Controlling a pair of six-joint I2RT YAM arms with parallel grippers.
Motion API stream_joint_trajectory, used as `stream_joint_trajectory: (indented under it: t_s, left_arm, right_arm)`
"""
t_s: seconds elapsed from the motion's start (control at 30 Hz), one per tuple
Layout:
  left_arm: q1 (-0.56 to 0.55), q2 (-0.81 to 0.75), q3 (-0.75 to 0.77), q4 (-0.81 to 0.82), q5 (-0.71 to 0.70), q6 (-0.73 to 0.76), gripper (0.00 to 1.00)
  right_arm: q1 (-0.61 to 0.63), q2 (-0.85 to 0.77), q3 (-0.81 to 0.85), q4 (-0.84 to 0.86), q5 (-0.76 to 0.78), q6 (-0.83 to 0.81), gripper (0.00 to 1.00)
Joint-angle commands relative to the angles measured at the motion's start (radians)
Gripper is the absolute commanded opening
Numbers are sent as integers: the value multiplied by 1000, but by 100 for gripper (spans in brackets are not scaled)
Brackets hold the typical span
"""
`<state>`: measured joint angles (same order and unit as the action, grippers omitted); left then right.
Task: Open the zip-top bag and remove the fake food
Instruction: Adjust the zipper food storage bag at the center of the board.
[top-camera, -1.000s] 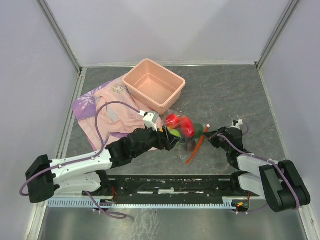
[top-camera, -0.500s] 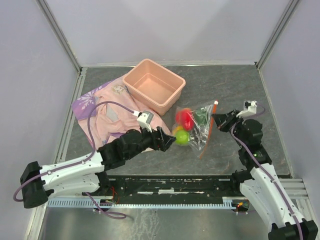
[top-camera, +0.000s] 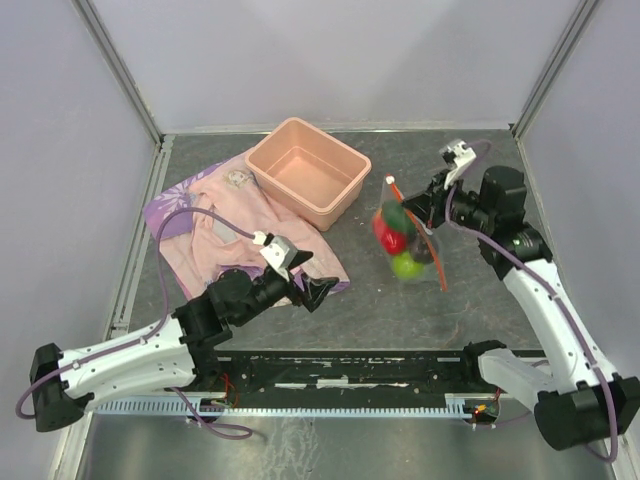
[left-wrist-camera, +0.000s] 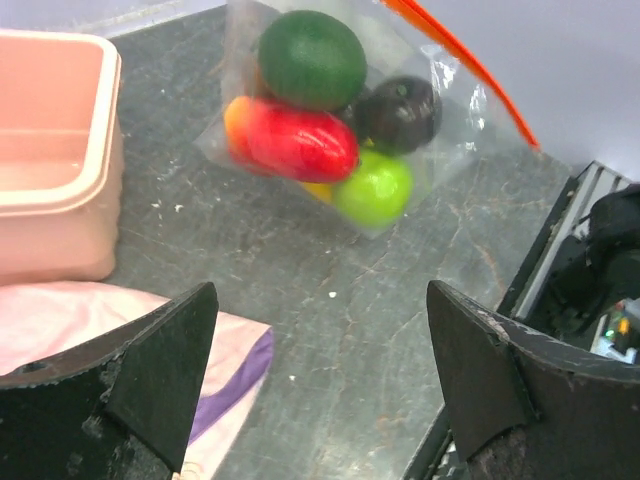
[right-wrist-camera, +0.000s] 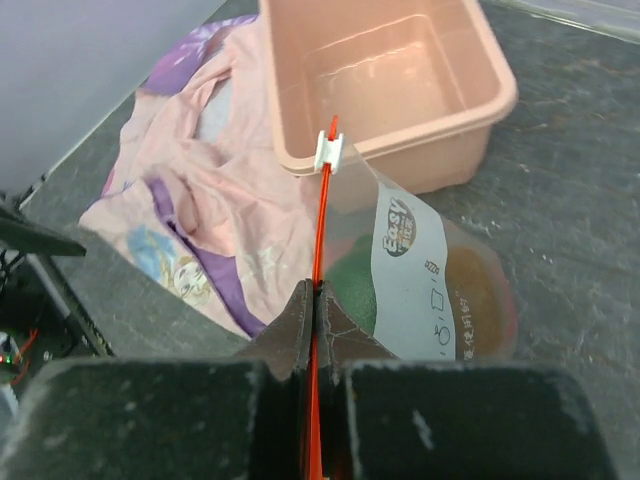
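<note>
The zip-top bag (top-camera: 408, 250) hangs clear of the table from its orange-red zip strip (top-camera: 432, 255). My right gripper (top-camera: 420, 205) is shut on that strip (right-wrist-camera: 320, 230), just below the white slider (right-wrist-camera: 328, 152). The fake food (top-camera: 392, 238) sits in the bag's bottom: a dark green (left-wrist-camera: 312, 58), a red (left-wrist-camera: 300, 140), a dark brown (left-wrist-camera: 400, 112) and a lime piece (left-wrist-camera: 375, 187). My left gripper (top-camera: 316, 281) is open and empty (left-wrist-camera: 320, 300), well above the table, near-left of the bag and apart from it.
The salmon-pink tub (top-camera: 308, 170) stands empty at the back, left of the bag. The pink-and-purple cloth (top-camera: 215, 225) lies spread at the left, its corner under my left gripper. Grey walls and metal rails enclose the table.
My right arm has lifted the bag by its strip and carried it up and toward the back right. My left gripper has shifted slightly up and to the left.
</note>
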<state>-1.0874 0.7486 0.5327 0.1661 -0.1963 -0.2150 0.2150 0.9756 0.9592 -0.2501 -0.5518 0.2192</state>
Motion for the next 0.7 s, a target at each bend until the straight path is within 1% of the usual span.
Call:
stream_joint_trajectory:
  t_s: [0.0,0.07,0.17,0.2,0.3,0.4,0.53,0.6,0.67]
  left_arm:
    - [10,-45,-48,116,41,240,91]
    - [17,-49,-66,122,77,286,91]
    - [30,-54,-119,168,133,337,91]
    - [34,-63,-145,193,153,349,92]
    - [56,-96,-244,308,202,348,93]
    - [96,-144,-350,435,241,292,93]
    - [130,-235,-450,517,272,220,92]
    - [132,-259,-501,584,297,219,91]
    - [132,-254,-503,599,311,243,90]
  right_arm:
    - [45,108,172,-143,-223,-232,2]
    - [139,163,210,-250,-255,-335,2]
    - [297,252,271,-467,-184,-516,2]
    - [321,274,277,-492,-167,-536,2]
    - [346,304,256,-488,-165,-544,2]
    - [356,308,241,-479,-202,-543,2]
    - [364,269,209,-456,-245,-540,2]
    - [378,254,183,-438,-225,-544,2]
    - [393,257,182,-441,-218,-551,2]
